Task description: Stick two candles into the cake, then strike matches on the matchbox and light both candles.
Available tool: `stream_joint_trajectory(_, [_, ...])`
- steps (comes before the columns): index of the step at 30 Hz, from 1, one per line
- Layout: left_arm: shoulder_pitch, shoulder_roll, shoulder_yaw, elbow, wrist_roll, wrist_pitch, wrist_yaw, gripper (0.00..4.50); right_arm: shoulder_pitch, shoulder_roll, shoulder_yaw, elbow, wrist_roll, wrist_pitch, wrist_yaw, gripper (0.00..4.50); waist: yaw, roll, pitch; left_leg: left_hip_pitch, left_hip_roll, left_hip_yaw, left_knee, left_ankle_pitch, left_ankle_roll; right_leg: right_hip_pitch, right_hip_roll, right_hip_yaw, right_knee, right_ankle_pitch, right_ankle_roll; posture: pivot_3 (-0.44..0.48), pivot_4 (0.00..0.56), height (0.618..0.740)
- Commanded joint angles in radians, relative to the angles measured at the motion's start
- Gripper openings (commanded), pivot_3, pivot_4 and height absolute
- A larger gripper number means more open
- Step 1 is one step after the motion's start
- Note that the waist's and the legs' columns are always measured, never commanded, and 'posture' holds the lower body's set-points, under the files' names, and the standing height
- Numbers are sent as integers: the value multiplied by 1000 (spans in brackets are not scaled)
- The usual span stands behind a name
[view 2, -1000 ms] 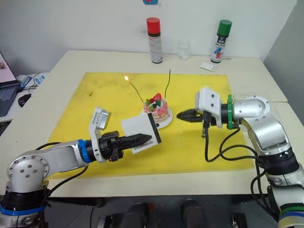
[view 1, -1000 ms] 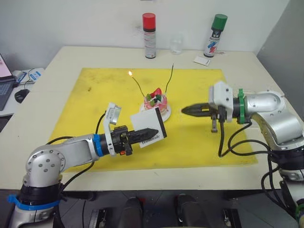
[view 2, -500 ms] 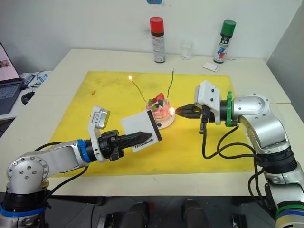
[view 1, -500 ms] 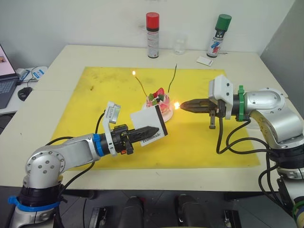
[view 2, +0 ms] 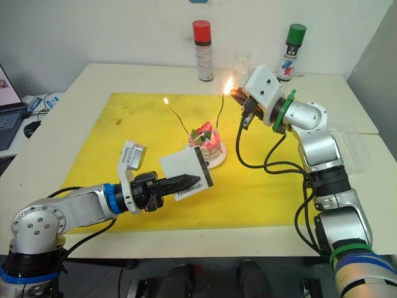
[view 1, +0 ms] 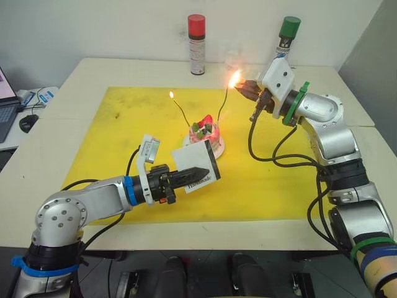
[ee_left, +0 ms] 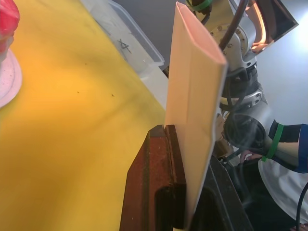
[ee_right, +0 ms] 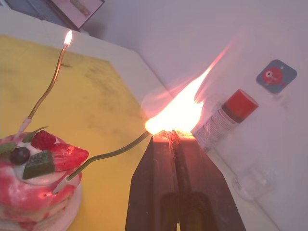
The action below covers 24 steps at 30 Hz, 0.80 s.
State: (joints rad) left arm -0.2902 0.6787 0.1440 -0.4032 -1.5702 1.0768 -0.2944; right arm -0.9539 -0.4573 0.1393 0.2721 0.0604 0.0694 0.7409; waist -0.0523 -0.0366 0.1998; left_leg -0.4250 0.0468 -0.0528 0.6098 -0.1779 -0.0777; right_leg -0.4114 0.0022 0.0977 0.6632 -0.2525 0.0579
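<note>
The right end effector [view 1: 247,87], in the upper right of the left eye view, was pinched shut on a burning match [ee_right: 169,135], its flame touching the tip of the unlit candle [view 1: 223,102]. The other candle [view 1: 179,109] already burned. Both stood in the cake [view 1: 205,135] on its white plate, at the centre of the yellow mat [view 1: 111,133] on the bench [view 1: 62,87].

To my eye the flame sat very close to the fingertips, so the match wanted holding steady at the wick just until it caught, then drawing clear before it burned down.

The left end effector [view 1: 195,171], lower left of centre, was clamped on the matchbox [view 1: 195,164], held above the mat just in front of the cake. "Handmade" read plainly on the box. The red-capped [view 1: 196,37] and green-capped [view 1: 287,34] spray cans at the back carried labels too small to read.
</note>
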Motion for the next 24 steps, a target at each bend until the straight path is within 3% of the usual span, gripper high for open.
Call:
stream_joint_trajectory(1, [5,3,9,-46,-11,-23,3,0,-31,-3,-30,-7,1,-34,-6,14,-1,0,0,0,0,0,0,0,0,0,0,0,0,0,0,0,150,740])
stream_joint_trajectory(24, [0,4,3,-50,-16,-37,10,0,-5,-10,-14,-19,-4,1,34,14,-2,0,0,0,0,0,0,0,0,0,0,0,0,0,1,0,150,740])
